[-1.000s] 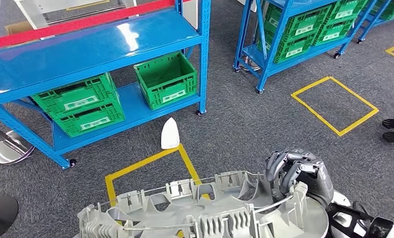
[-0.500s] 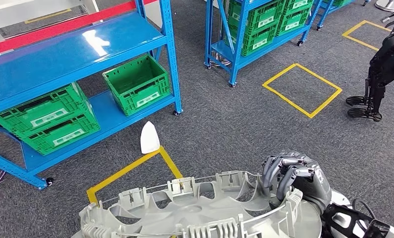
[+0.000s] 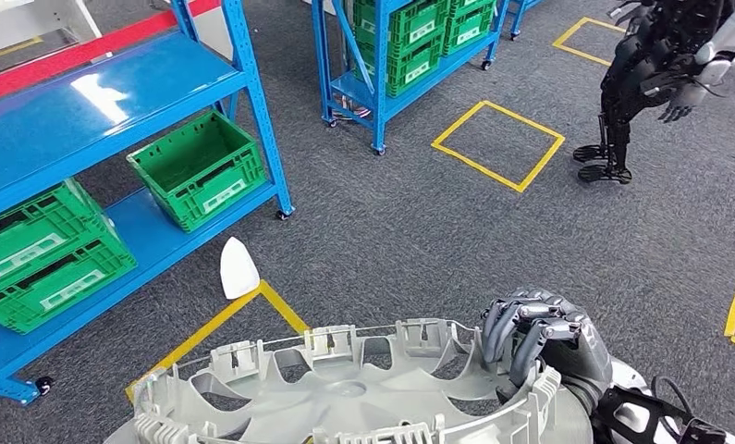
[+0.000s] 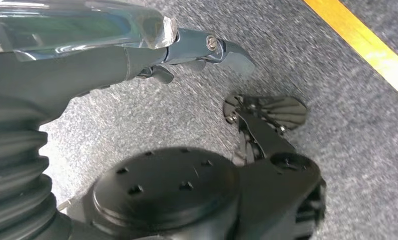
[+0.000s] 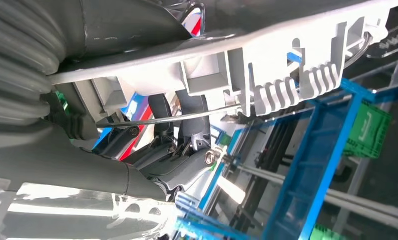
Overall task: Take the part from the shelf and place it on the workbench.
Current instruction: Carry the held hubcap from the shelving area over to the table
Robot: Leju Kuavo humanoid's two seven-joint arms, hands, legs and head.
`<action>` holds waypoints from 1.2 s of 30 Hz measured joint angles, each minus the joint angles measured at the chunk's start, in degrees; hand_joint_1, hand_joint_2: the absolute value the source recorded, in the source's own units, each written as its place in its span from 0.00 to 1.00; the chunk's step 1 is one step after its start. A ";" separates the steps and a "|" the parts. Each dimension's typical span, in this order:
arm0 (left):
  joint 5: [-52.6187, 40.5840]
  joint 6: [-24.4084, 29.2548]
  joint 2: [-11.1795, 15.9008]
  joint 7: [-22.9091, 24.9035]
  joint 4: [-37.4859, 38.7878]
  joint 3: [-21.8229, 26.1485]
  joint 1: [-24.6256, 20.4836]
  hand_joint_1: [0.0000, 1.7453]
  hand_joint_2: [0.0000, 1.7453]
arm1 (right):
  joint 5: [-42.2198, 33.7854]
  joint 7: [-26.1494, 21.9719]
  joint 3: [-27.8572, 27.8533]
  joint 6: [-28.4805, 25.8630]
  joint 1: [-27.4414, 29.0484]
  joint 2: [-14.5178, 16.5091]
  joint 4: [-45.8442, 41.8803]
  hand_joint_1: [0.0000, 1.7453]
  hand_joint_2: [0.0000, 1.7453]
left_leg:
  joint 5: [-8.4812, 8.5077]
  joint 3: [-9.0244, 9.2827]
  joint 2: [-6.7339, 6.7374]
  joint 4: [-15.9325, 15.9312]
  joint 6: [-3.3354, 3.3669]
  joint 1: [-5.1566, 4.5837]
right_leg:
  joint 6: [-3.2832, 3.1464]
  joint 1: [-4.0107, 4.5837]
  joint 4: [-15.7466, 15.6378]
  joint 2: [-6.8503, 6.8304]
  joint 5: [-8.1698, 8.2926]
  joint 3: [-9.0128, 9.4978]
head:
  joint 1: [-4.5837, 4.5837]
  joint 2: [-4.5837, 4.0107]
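We turn from the shelf [image 3: 86, 120] (view sliding right), right hand [image 3: 541, 335] clutching the part [image 3: 345, 393]; left hand's state untellable, bench unseen.

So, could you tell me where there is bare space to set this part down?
Bare carpet lies between the blue shelf and the yellow floor square. The shelf's top deck is bare too. Its lower deck is crowded with green crates. The right hand holds the grey part.
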 joint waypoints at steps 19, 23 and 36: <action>-1.56 -0.61 0.79 -0.53 -0.01 0.31 -0.30 0.00 1.00 | -1.58 0.23 -1.50 -3.06 -3.95 -1.09 0.64 1.00 1.00 | -0.03 -0.39 -9.23 0.14 1.21 -0.26 | -1.07 0.19 -0.85 9.97 2.01 -1.99 | -0.37 0.00; -0.80 0.03 0.98 0.76 -0.02 0.33 -0.31 0.00 1.00 | -1.42 0.25 -1.20 -4.06 -5.70 -1.42 1.35 1.00 1.00 | 0.71 0.03 -5.68 -0.65 1.48 0.03 | -0.04 0.34 9.63 4.44 -3.61 -7.16 | -0.11 0.00; -0.60 1.77 2.83 3.47 -0.13 0.71 -0.48 0.00 1.00 | 0.44 0.15 -0.96 -8.22 -6.76 -1.51 2.83 1.00 1.00 | -2.82 -0.60 -1.52 2.60 -1.12 0.08 | -1.70 -0.04 -0.83 1.98 0.66 -0.77 | -0.32 0.00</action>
